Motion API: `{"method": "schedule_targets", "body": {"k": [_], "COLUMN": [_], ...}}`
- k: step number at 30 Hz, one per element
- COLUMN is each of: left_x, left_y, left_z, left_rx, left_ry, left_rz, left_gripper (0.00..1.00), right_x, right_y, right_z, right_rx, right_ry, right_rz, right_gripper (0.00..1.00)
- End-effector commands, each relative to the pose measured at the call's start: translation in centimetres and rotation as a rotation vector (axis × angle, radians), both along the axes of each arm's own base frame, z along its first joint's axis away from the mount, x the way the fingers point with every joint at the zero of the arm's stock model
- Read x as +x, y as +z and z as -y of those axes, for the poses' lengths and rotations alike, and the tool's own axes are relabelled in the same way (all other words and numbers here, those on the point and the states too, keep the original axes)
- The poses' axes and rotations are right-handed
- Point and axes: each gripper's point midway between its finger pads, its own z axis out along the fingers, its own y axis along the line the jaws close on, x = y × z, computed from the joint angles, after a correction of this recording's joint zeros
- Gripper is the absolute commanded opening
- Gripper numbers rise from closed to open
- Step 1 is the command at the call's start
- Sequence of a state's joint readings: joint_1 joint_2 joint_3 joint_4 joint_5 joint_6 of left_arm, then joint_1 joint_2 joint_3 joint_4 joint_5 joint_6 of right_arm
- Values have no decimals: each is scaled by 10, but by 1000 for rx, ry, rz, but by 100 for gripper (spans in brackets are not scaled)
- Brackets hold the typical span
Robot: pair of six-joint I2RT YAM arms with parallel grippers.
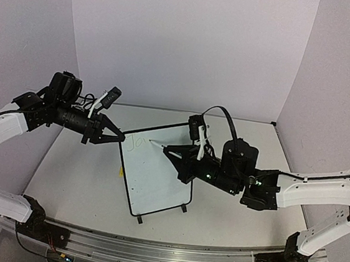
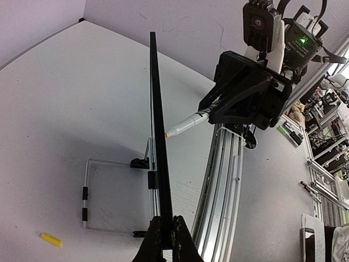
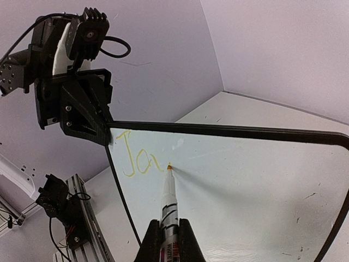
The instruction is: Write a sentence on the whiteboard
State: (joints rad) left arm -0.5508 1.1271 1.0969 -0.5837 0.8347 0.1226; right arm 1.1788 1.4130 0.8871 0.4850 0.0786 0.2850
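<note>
The whiteboard (image 1: 157,179) stands upright on its feet at the table's middle, black-framed; it shows edge-on in the left wrist view (image 2: 158,131). My left gripper (image 1: 122,137) (image 2: 166,218) is shut on the board's top left corner. My right gripper (image 1: 167,148) (image 3: 169,222) is shut on a white marker (image 3: 169,199) (image 2: 188,124) with a yellow tip. That tip touches the board's face. The sentence (image 3: 136,159) (image 1: 137,142) reads "Jo" plus a short stroke in faint yellow, at the board's upper left.
A small yellow cap (image 2: 50,239) (image 1: 120,171) lies on the table behind the board. A wire stand (image 2: 103,191) props the board from behind. An aluminium rail (image 1: 149,253) runs along the near edge. Walls enclose the back and sides.
</note>
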Motion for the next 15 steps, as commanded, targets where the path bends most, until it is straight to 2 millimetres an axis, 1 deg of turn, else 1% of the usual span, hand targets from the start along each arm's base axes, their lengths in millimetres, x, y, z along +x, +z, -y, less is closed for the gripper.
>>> {"method": "schedule_targets", "body": {"k": [1,4,15], "left_x": [-7,-7,-7], "left_y": [9,9,9], "left_z": [2,2,2], "left_rx": [-31,-32,-31], "left_ry": [-34,-34,-34], "left_rz": [22,23,23], "left_gripper": [0,0,0], "right_x": [7,7,3], "right_y": [18,14,-15], "right_z": [-3,-3,-7], "right_rx": [38,33,-10], "right_ry": [-30,-29,-5], "right_rz": [29,20,-49], "right_gripper": [0,0,0]}}
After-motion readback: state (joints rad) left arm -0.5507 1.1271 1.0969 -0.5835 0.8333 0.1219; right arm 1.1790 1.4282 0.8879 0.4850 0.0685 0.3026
